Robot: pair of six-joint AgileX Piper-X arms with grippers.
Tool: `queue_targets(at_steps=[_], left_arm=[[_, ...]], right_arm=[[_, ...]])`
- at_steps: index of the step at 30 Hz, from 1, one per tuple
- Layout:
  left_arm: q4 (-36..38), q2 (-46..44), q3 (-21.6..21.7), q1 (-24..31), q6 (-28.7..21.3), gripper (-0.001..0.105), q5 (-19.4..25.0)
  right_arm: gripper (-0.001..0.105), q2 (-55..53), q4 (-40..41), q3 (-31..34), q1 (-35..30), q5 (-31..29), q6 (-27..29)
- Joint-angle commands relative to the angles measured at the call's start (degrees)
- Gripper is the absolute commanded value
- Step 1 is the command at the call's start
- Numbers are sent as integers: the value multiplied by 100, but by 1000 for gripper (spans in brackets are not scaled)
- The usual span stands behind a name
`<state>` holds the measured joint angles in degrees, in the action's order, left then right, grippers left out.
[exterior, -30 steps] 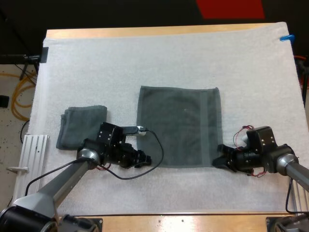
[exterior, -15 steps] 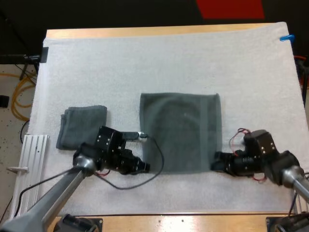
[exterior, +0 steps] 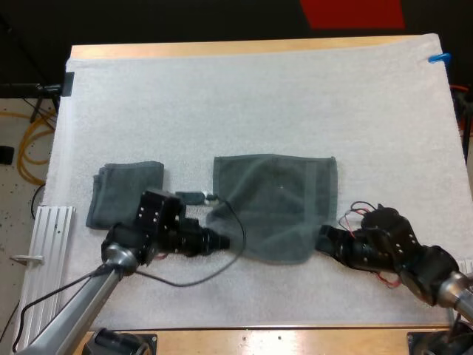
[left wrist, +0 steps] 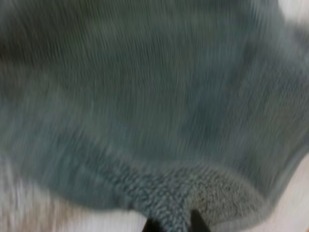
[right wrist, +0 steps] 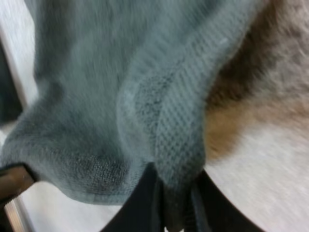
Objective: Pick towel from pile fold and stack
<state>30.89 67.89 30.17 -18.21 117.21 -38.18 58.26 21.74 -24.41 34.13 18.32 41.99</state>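
- On the white terry mat (exterior: 259, 96) a spread dark grey-green towel (exterior: 277, 200) lies mid-table.
- Left gripper (exterior: 220, 241) and right gripper (exterior: 325, 238) each clench a near corner.
- One folded grey-green towel (exterior: 124, 194) sits alongside, finished.
- Fold barely begun, I'd say; stacking remains.

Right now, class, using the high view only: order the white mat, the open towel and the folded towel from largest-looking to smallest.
1. white mat
2. open towel
3. folded towel
The differences are plain, so there are no ties. All three lie at table level, except the open towel's lifted near edge, so nearness to the camera does not blur the order.
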Motion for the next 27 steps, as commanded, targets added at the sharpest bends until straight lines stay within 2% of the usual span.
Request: queue_targets(at_steps=[1, 3, 6, 11, 14, 18, 24, 27], left_arm=[[-363, 102, 11, 87, 177, 0, -191], [-922, 433, 11, 247, 480, 0, -584], [-1653, 923, 11, 388, 824, 0, -851], [-2819, 1591, 101, 488, 1454, 0, -1063], [-3276, 1874, 251, 508, 1538, 0, -1050], [-3536, 2156, 506, 508, 1537, 0, -834], [-3555, 2322, 569, 508, 1438, 0, -217], [-3595, 2322, 569, 508, 1379, 0, 22]], right_arm=[[0, 125, -262, -13, -58, -22, -93], [0, 453, -805, -13, -246, -9, -316], [0, 901, -1528, -13, -592, -10, -692], [0, 1430, -2364, -13, -1121, 121, -1092], [0, 1688, -2665, -13, -1350, 249, -1223], [0, 1965, -2864, -13, -1526, 250, -1273], [0, 2159, -3329, -13, -1532, 239, -1257], [0, 2157, -3361, -27, -1532, 161, -1072]])
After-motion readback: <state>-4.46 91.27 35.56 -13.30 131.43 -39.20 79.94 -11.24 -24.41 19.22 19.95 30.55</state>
